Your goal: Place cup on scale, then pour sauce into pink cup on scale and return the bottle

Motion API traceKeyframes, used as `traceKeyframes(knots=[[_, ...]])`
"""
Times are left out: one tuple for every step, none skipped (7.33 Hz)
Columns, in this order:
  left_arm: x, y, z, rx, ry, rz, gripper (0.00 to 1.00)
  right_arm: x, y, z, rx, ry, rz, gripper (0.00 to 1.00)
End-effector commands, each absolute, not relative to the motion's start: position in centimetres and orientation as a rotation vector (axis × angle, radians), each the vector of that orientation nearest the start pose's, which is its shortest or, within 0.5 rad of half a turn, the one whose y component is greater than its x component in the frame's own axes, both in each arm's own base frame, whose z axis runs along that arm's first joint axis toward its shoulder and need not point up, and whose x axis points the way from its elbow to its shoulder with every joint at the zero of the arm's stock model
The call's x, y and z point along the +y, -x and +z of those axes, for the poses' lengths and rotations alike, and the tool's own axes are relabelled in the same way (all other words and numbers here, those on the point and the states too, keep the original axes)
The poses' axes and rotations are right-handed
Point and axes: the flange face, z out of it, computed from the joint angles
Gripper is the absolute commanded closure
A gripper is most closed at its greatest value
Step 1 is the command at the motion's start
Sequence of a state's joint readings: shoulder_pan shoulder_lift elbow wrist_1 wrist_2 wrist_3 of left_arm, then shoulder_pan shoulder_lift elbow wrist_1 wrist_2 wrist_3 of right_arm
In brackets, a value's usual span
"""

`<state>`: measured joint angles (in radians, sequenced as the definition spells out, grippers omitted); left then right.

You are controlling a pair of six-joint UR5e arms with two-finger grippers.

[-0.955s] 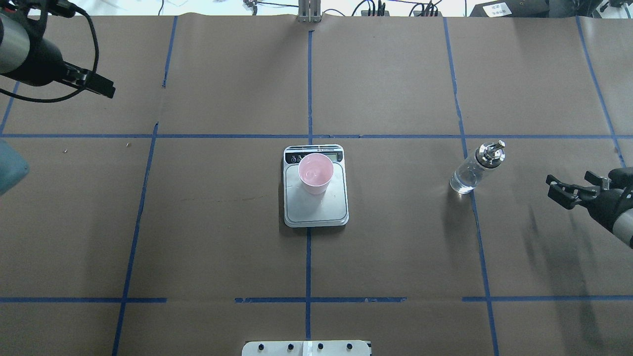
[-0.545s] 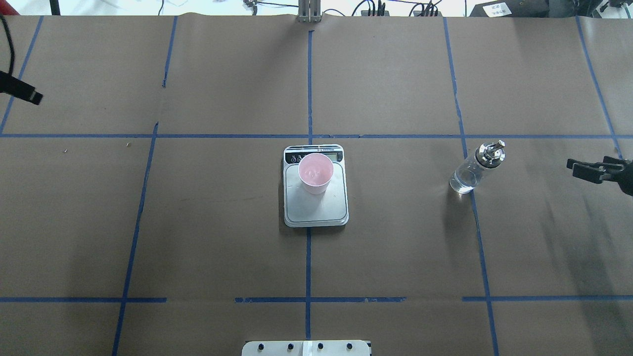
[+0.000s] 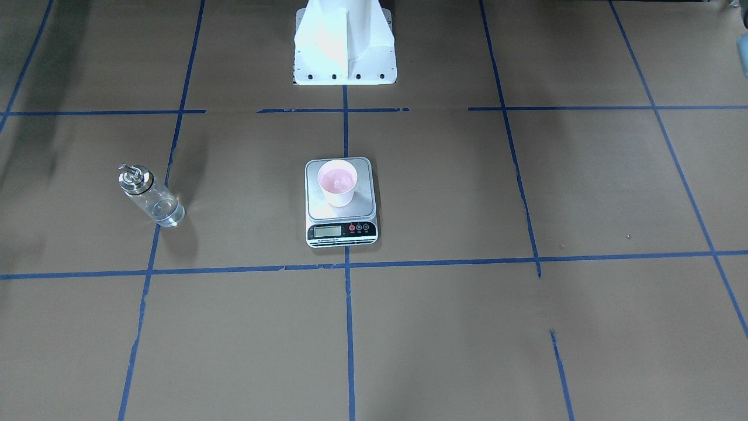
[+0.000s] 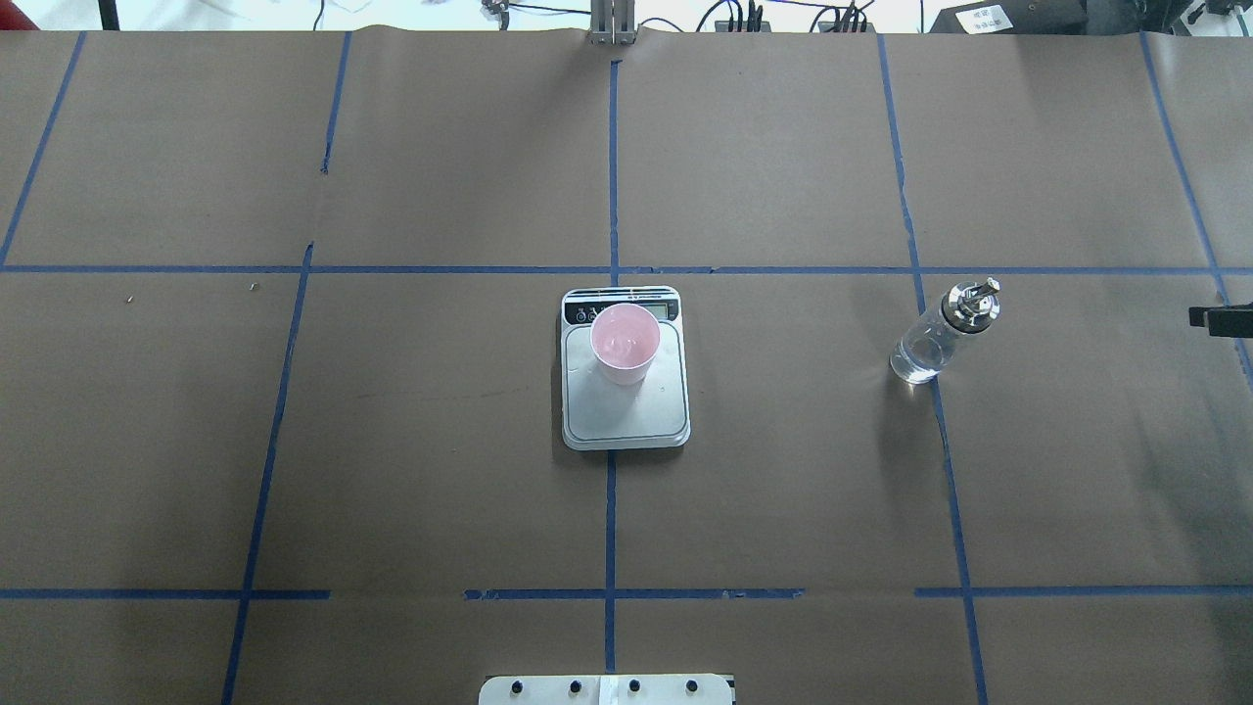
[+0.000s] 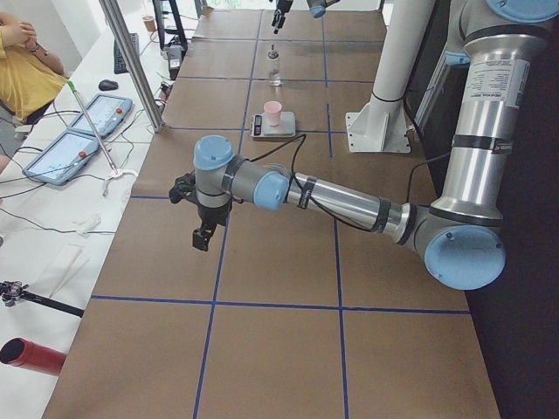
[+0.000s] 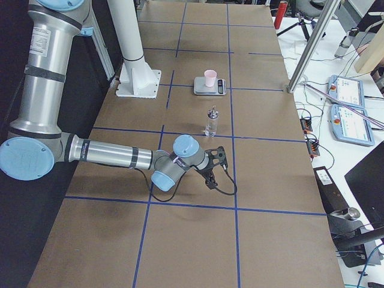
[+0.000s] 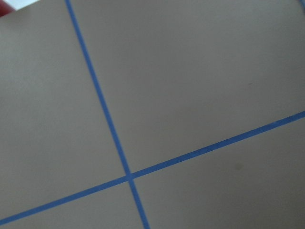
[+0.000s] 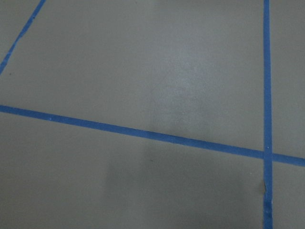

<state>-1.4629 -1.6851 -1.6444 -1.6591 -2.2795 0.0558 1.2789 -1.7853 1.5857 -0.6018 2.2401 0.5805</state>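
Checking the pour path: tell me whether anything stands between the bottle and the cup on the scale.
Nothing visible does. Only bare brown table paper lies between the bottle and the cup, which stands on the scale.

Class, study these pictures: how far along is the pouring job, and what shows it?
Done, it seems: the cup stands on the scale, its inside glossy as if wet, and the bottle stands upright on the table, apart from the scale. In hand: nothing; the left gripper and right gripper hang at the table's ends. Left: nothing apparent, though the poured amount cannot be read.
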Motion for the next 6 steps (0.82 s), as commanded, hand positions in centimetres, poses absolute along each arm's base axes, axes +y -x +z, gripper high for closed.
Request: traceKeyframes(knots=[[-52.6, 2.0, 63.6, 0.782, -0.133, 0.193, 0.00, -42.3, 1.3, 65.3, -0.910, -0.318, -0.016, 0.00], [-52.0, 3.7, 64.1, 0.782, -0.155, 0.157, 0.00, -42.7, 0.6, 65.9, -0.877, -0.289, -0.063, 0.00], [-52.4, 4.7, 63.6, 0.776, -0.164, 0.124, 0.00, -45.0, 0.5, 65.3, -0.852, -0.261, -0.112, 0.00], [-53.1, 4.4, 64.1, 0.778, -0.146, 0.109, 0.00, -47.5, 0.4, 64.1, -0.823, -0.216, -0.132, 0.00], [-55.5, 4.4, 63.2, 0.766, -0.156, 0.114, 0.00, -49.0, -0.8, 63.5, -0.795, -0.198, -0.164, 0.00], [-55.9, 4.4, 63.0, 0.763, -0.156, 0.113, 0.00, -51.6, -1.1, 61.9, -0.755, -0.169, -0.198, 0.00]])
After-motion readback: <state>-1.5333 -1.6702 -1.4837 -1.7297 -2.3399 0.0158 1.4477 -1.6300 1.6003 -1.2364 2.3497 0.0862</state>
